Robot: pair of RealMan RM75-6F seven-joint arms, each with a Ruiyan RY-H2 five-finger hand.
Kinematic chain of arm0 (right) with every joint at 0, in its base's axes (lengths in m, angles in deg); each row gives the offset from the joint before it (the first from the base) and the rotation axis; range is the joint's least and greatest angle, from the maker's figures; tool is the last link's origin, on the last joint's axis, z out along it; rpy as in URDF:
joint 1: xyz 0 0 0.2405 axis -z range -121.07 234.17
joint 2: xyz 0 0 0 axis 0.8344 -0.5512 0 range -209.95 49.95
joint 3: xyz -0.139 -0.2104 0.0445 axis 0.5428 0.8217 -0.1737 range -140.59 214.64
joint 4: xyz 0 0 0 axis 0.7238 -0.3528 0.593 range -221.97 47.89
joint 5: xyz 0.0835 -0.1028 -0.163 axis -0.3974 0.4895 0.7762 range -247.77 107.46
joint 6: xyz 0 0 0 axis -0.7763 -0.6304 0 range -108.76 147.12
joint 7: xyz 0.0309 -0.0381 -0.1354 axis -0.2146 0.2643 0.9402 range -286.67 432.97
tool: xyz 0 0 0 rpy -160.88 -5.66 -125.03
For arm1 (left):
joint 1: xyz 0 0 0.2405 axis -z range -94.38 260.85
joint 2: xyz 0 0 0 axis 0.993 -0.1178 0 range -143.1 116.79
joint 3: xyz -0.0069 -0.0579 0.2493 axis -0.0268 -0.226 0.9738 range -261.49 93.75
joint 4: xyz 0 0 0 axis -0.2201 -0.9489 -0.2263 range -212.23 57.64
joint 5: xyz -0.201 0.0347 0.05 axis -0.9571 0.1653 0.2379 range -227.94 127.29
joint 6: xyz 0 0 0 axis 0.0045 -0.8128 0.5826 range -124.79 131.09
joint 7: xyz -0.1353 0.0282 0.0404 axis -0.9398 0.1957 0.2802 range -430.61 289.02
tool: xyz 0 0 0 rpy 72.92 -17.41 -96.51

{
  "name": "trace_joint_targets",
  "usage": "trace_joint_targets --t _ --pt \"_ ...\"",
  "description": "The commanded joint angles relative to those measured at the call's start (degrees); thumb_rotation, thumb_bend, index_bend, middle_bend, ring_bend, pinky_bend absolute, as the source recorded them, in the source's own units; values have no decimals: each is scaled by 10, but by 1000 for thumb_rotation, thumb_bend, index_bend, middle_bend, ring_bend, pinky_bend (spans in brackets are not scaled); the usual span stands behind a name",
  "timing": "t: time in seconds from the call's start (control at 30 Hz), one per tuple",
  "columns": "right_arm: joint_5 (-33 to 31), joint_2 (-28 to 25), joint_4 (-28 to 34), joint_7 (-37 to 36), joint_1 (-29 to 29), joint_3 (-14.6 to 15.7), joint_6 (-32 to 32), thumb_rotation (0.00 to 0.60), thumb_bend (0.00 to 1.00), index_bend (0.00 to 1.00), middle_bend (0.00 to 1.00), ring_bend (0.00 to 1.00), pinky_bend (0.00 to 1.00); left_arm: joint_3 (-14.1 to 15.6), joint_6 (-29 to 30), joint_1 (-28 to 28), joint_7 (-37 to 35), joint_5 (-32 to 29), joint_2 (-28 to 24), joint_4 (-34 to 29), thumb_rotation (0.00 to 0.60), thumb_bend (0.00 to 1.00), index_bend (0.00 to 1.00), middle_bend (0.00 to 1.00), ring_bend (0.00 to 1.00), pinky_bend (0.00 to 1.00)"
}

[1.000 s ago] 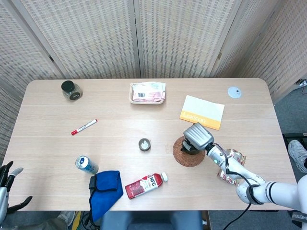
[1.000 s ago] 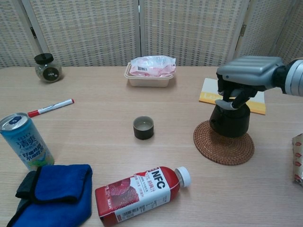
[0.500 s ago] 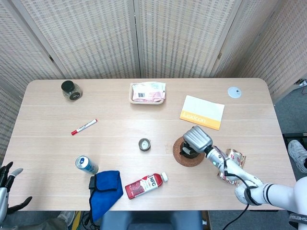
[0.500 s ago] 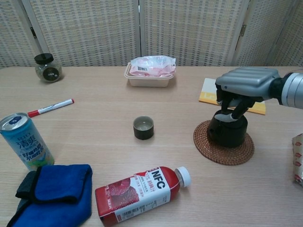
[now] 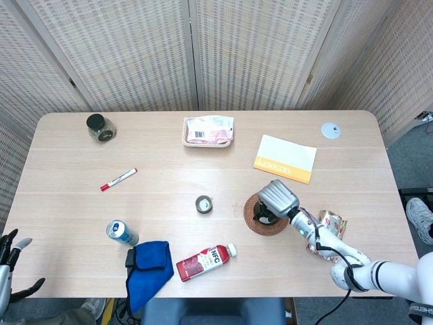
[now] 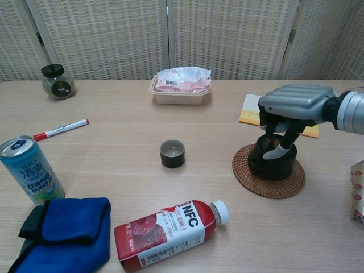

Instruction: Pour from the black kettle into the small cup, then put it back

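The black kettle (image 6: 273, 162) stands upright on a round woven coaster (image 6: 268, 185) right of the table's middle. My right hand (image 6: 296, 103) reaches down over the kettle's top and holds it, with fingers (image 6: 279, 151) curled around it. From the head view the right hand (image 5: 277, 197) covers most of the kettle (image 5: 262, 217). The small dark cup (image 6: 172, 153) sits upright on the bare table to the left of the coaster, well apart from it. My left hand (image 5: 9, 261) hangs off the table's near left corner, fingers spread and holding nothing.
An NFC juice bottle (image 6: 170, 231) lies near the front edge beside a blue cloth (image 6: 66, 232) and a drink can (image 6: 30, 169). A red marker (image 6: 60, 129), a glass jar (image 6: 57, 81), a food tray (image 6: 180, 85) and a yellow booklet (image 5: 285, 158) lie further back. A snack packet (image 5: 331, 228) sits by my right forearm.
My right hand has lowered the kettle straight down until it rests on the coaster. The left hand and everything else stayed put.
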Motion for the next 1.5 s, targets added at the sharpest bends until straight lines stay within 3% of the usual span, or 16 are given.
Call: trace_joint_targets --t 0.03,0.17,0.67,0.87,1.13,1.4,1.47,1.5 --pt "1 0 1 6 3 -1 0 441 37 1000 984 902 550 0 -1 0 0 0 1 1 600 56 193 23 27 0" --pt "0 -1 4 15 5 -1 -4 442 33 977 949 850 531 0 0 0 -1 0 1 1 600 56 193 23 27 0" --pt "-12 -12 30 41 11 -10 -15 442 5 690 648 543 476 0 1 1 -4 0 -2 2 600 56 193 23 27 0" --pt "-11 -18 43 48 14 -13 -11 442 0 571 523 410 388 0 4 0 -4 0 -5 0 600 56 192 23 27 0" --pt "-13 -24 60 91 23 -15 14 442 0 337 322 194 216 -1 5 1 -4 1 -6 -1 600 56 193 23 27 0" --pt "-21 -34 85 123 61 -30 95 445 0 299 282 164 200 -4 0 8 -5 3 -9 -2 600 56 193 23 27 0" --pt "-22 -41 98 125 76 -33 122 479 0 299 281 164 200 -5 -2 11 -5 4 -9 -2 600 56 193 23 27 0" --pt "-22 -44 104 129 83 -34 134 526 0 299 281 164 200 -6 -4 12 -4 4 -9 -2 600 56 193 23 27 0"
